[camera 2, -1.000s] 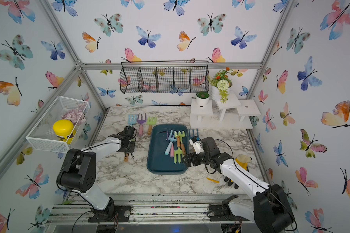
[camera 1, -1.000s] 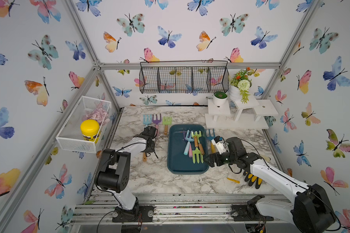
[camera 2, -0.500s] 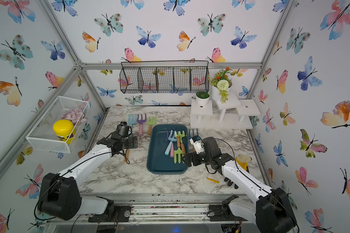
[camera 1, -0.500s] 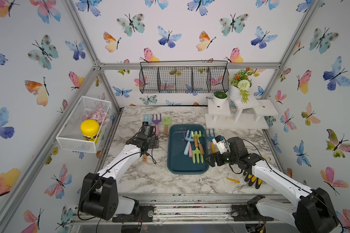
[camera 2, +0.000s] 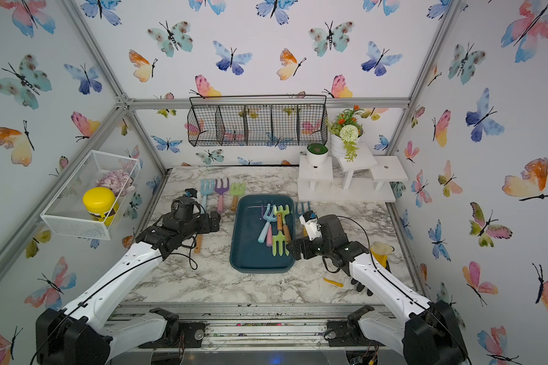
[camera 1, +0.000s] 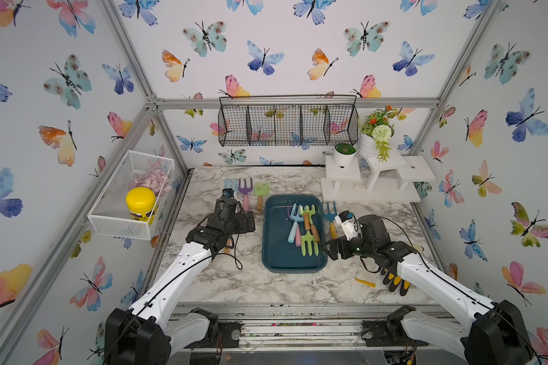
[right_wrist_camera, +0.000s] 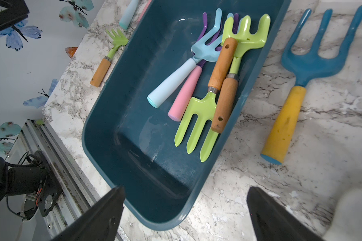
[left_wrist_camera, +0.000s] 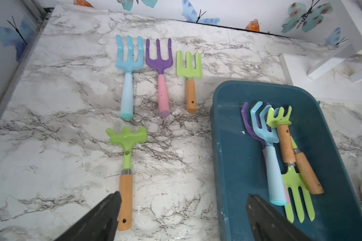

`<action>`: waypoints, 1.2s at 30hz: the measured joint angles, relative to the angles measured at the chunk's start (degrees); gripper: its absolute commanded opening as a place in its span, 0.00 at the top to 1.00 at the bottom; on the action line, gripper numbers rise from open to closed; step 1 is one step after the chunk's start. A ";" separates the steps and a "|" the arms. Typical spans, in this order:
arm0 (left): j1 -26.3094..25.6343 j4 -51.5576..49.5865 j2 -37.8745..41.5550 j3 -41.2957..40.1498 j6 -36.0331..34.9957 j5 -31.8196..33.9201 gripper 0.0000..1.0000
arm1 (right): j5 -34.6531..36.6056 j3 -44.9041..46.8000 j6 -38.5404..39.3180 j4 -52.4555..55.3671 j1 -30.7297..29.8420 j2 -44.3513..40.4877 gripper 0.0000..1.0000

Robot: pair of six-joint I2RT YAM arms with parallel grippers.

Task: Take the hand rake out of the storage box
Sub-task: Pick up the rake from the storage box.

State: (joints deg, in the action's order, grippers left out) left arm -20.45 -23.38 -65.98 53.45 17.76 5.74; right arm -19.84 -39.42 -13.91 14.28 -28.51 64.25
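The left pincer (left_wrist_camera: pixel 183 196) gapes wide and grips nothing. A green hand rake (left_wrist_camera: pixel 126 167) lies on the tabletop (left_wrist_camera: pixel 50 146) just beneath it, handle close beside one finger (left_wrist_camera: pixel 105 215). The storage box (right_wrist_camera: pixel 117 116) sits beside that pincer and below the right pincer (right_wrist_camera: pixel 185 187), which is equally wide and empty. This rake looks delivered. The left pincer should rise straight up so it does not nudge the handle; more rakes remain in the box.
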 measured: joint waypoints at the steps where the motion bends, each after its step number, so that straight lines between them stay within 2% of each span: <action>1: -0.26 -0.02 0.00 -0.11 0.57 -0.55 0.01 | 0.22 0.00 0.00 0.02 0.00 0.00 0.02; 11: -2.47 0.81 0.02 -0.66 4.61 -4.96 0.02 | 1.05 -0.02 0.00 0.42 0.00 0.00 0.02; 15: -5.49 2.21 -0.35 -0.55 4.35 -5.88 0.00 | 1.64 -0.02 -0.04 0.72 0.00 -0.15 0.02; 17: -7.78 2.43 -1.73 0.15 4.17 -5.86 0.03 | 1.84 -0.02 -0.07 0.74 0.00 -0.50 0.02; 23: -15.23 2.91 -11.34 5.16 3.32 -5.73 0.19 | 2.21 -0.07 -0.11 0.76 -0.04 -0.90 0.02; 28: -19.41 1.16 -20.68 12.48 2.21 -5.38 0.20 | 2.27 -0.09 -0.09 0.74 -0.04 -0.35 0.02; 36: -20.98 -6.78 -33.79 25.49 0.20 -3.15 0.20 | 2.27 -0.07 -0.13 0.70 -0.04 -0.42 0.02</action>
State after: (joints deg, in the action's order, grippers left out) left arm -41.43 -30.15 -99.77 78.94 17.96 2.59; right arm -17.56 -39.48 -14.04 14.98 -28.56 63.83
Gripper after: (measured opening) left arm 0.797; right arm 0.984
